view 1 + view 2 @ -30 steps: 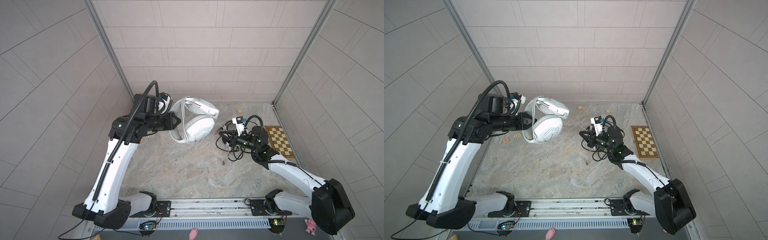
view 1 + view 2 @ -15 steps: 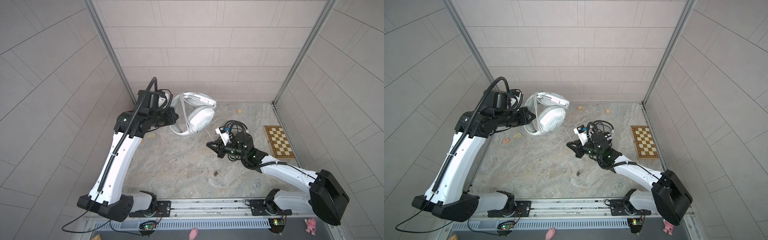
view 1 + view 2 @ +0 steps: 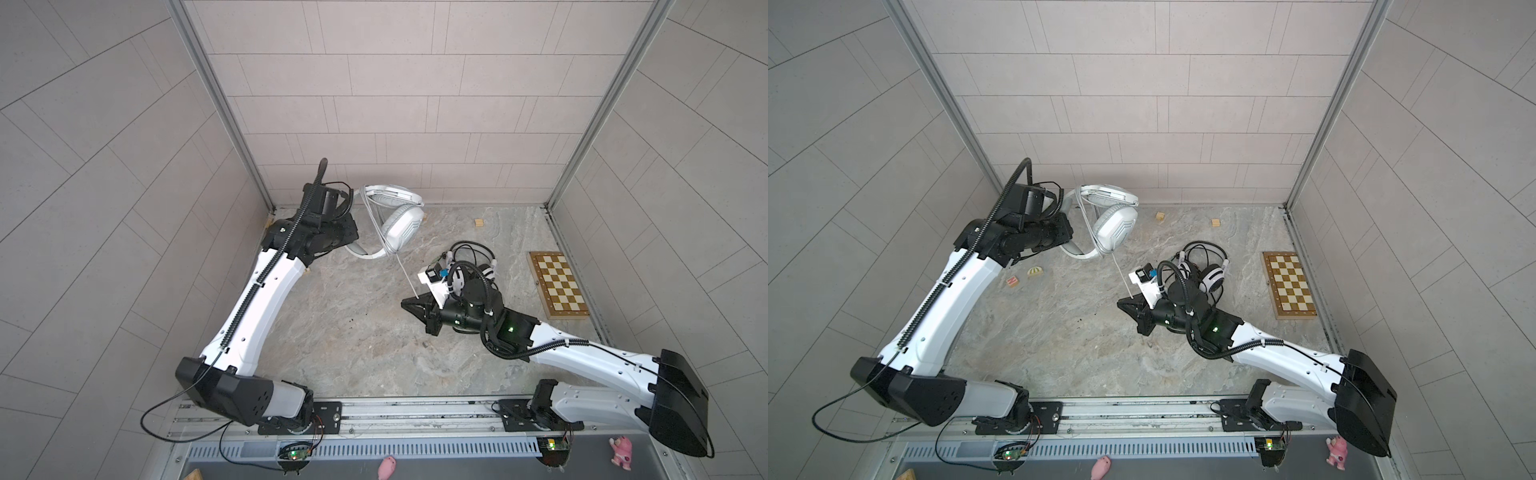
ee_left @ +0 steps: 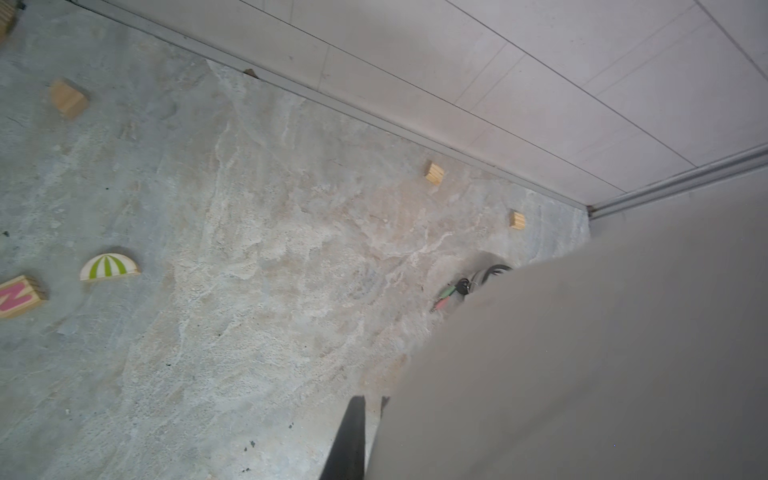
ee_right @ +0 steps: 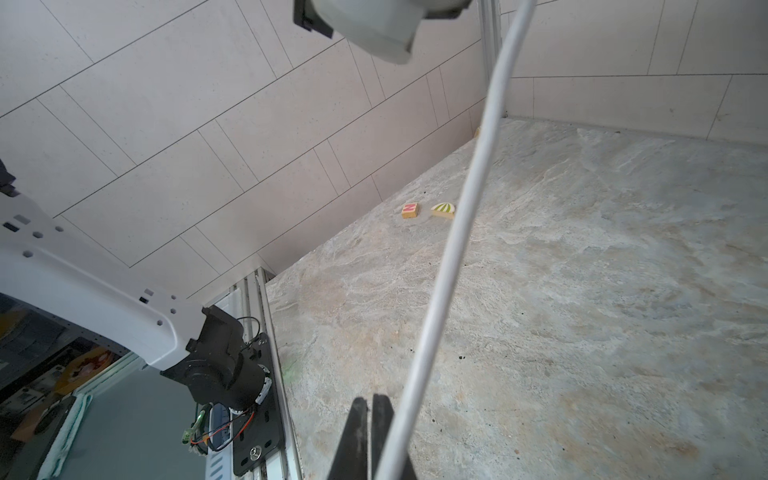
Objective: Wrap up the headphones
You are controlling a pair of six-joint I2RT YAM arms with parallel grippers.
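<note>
1. Nearest me, my right gripper (image 3: 409,303) was clamped shut on the white cable (image 3: 402,271).
2. The black-and-white headset (image 3: 485,272) lay just beyond that arm, untouched.
3. The cable ran taut, up and away to the left, its long axis pointing from the right gripper at the white headset (image 3: 401,226).
4. Farthest off, my left gripper (image 4: 365,415) was closed on that headset's band, holding it aloft.

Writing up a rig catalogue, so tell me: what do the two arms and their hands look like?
Left arm and right arm: white curved shells, black joints and bases. Black ribbed conduit runs along the left arm; thinner black cables loop over the right, where a green light glows. Left hand and right hand are black, tapering to thin flat fingers.
</note>
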